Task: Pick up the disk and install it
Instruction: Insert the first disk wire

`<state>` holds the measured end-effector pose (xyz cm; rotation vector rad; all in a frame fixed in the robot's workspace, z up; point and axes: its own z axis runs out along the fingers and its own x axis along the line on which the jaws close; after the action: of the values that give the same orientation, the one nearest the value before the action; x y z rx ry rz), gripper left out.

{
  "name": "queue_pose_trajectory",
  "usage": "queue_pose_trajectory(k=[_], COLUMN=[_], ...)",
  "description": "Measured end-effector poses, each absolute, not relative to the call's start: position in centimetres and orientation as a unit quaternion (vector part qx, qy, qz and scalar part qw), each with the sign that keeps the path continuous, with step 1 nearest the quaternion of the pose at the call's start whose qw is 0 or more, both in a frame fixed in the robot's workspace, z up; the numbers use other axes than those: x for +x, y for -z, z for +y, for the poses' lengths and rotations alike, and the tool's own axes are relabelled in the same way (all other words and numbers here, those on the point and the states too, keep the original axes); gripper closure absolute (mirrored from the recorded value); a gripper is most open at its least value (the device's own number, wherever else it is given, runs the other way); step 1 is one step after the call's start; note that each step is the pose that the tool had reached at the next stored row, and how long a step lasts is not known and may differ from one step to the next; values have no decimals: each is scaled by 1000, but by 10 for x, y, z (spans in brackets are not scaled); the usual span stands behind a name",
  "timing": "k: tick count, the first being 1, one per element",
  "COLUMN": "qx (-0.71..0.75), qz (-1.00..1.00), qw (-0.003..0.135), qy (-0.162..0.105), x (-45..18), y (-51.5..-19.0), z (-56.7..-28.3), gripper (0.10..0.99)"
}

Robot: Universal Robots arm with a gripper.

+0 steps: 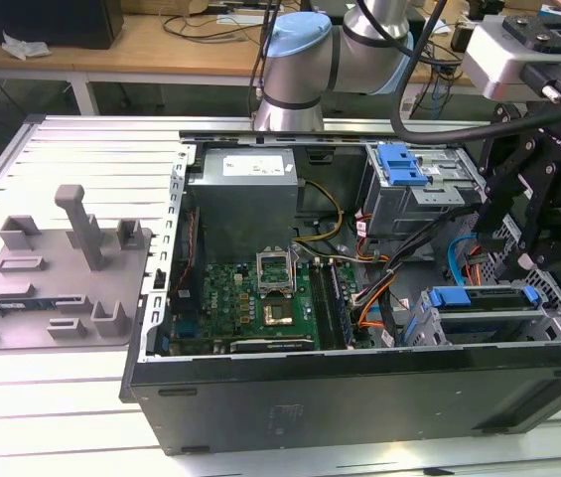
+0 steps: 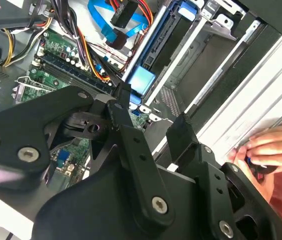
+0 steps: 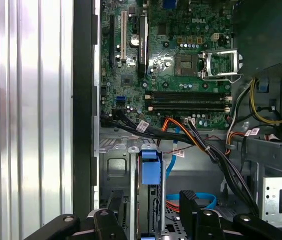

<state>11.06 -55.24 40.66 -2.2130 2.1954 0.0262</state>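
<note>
The gripper (image 3: 151, 200) is hanging over the drive-cage end of an open computer case (image 1: 359, 402). Its two black fingers (image 3: 188, 202) are standing apart with nothing held between them. Directly beneath the gripper, the disk (image 3: 149, 170) is sitting on edge in a bay of the metal cage, and its blue bracket is facing up toward the gap between the fingers. No contact between gripper and disk is showing.

Further into the case from the gripper, a green motherboard (image 3: 180, 65) is lying flat. Cable bundles (image 3: 200, 145) are running between the motherboard and the cage. A grey power supply box (image 1: 250, 194) is occupying the case corner far from the gripper.

The case is lying on a ribbed aluminium table (image 1: 71, 139). A grey fixture plate (image 1: 57, 268) with upright posts is resting on that table, across the case and well apart from the gripper. A person's hands are holding a small dark object at the table's edge, some way off from the case wall. Behind the arm (image 1: 305, 70), a wooden desk (image 1: 151, 45) carrying loose cables is lining the back of the room.
</note>
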Motion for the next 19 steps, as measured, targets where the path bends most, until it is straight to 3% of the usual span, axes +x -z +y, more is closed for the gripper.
queue_pose_trajectory(k=[2,6,10,16,19], qx=[-710,-709,-707,-706,-706], qz=[704,703,701,700,700], qw=[10,-44,-68,-70,-70], qy=[-7,47,71,74,74], x=[111,111,111,111,113], y=[-406,-406,-405,-402,-402], z=[-550,-514,-500,-471,-455], gripper=[522,522,522,537,733])
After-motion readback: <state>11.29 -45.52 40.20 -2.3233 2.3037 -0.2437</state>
